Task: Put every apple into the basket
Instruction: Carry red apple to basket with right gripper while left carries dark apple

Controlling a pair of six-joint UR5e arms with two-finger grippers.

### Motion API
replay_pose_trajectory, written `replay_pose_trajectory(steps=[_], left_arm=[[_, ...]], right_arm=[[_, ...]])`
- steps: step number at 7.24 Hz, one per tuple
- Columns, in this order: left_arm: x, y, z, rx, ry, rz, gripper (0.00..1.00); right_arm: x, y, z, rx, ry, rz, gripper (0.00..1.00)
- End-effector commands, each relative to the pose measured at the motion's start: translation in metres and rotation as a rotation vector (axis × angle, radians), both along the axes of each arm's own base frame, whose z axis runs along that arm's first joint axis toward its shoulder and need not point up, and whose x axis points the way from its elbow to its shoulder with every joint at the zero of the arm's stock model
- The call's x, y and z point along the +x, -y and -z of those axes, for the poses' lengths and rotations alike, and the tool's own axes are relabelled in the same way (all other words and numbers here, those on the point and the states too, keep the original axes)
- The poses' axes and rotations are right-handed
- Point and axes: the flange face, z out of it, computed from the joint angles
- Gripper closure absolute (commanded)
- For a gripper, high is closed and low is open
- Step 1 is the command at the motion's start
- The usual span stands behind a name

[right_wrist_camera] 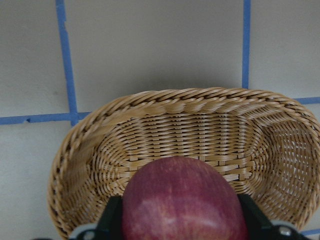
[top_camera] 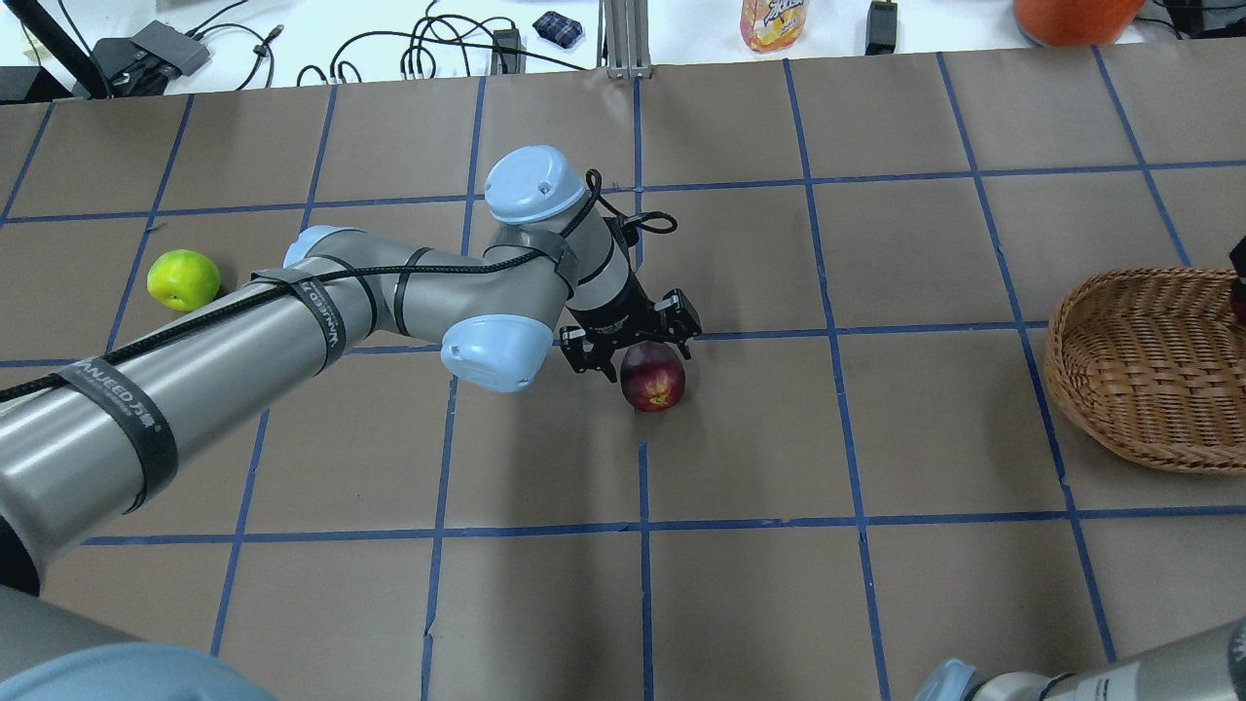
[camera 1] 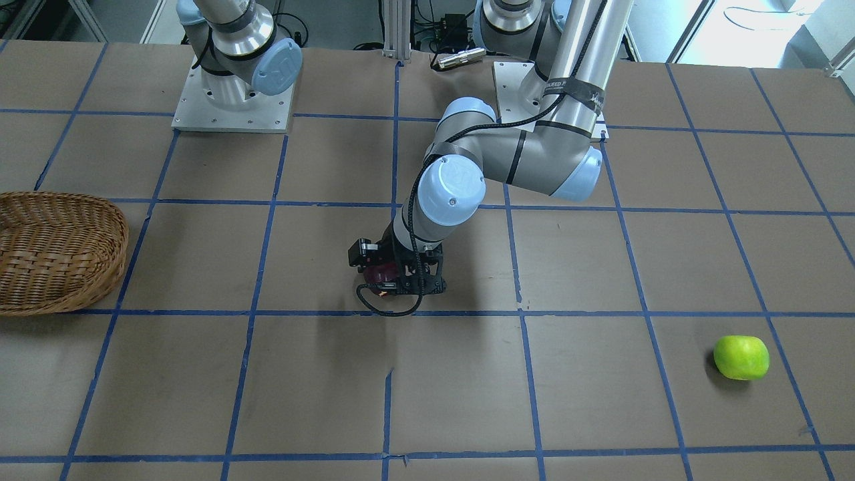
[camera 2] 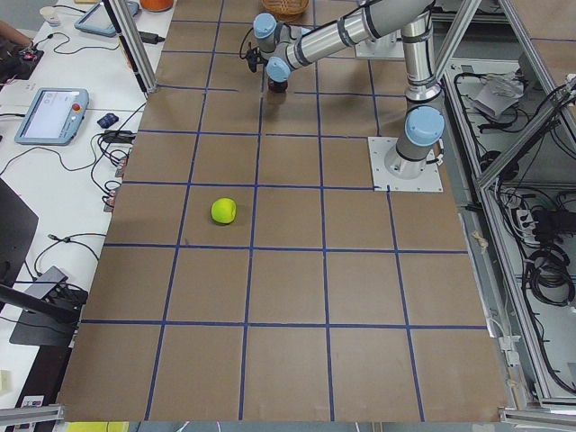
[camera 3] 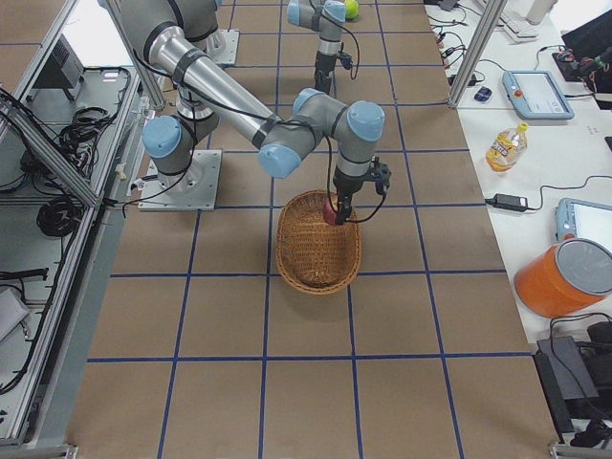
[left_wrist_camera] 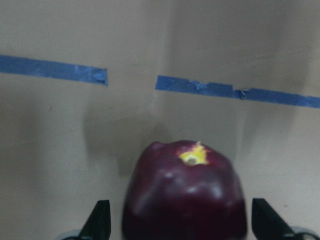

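Observation:
The dark maroon apple (top_camera: 652,377) rests on the table near its middle. My left gripper (top_camera: 638,352) is low around it, open, with the fingers (left_wrist_camera: 100,220) on either side of the apple (left_wrist_camera: 184,192) and small gaps showing. My right gripper (right_wrist_camera: 180,225) is shut on the red apple (right_wrist_camera: 182,200) and holds it over the wicker basket (right_wrist_camera: 190,97), as the exterior right view (camera 3: 330,210) shows. The lime green apple (top_camera: 183,279) lies alone on the table by the left arm's side (camera 1: 741,357).
The basket (top_camera: 1149,370) sits at the table's right end in the overhead view. Blue tape lines grid the brown table. A bottle (top_camera: 776,21), cables and an orange container (top_camera: 1071,15) lie on the white bench beyond the far edge.

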Motion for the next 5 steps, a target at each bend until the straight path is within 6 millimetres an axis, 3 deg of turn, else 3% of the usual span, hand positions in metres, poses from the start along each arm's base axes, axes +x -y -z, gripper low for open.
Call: replay_pose_trajectory(steps=[1,2,3,4,5], left_arm=[[0.094,0.056,-0.113,-0.151,0.007,-0.08,0.0],[0.17,0.074,-0.16,-0.11,0.021,0.006,0.0],[0.259,0.083,-0.187,-0.071,0.015,0.115,0.0],[0.367,0.085,-0.203,-0.062,-0.005,0.081,0.0],[0.463,0.085,-0.188,-0.077,0.036,0.169,0.0]], right_arm=[[-0.056,-0.019,0.038,0.02,0.037,0.045,0.8],[-0.063,-0.02,0.036,0.013,0.033,0.009,0.58],[-0.059,-0.017,0.03,-0.019,0.062,-0.017,0.01],[-0.057,-0.016,0.029,-0.036,0.087,-0.056,0.0],[-0.051,-0.014,0.022,-0.047,0.082,-0.074,0.0]])
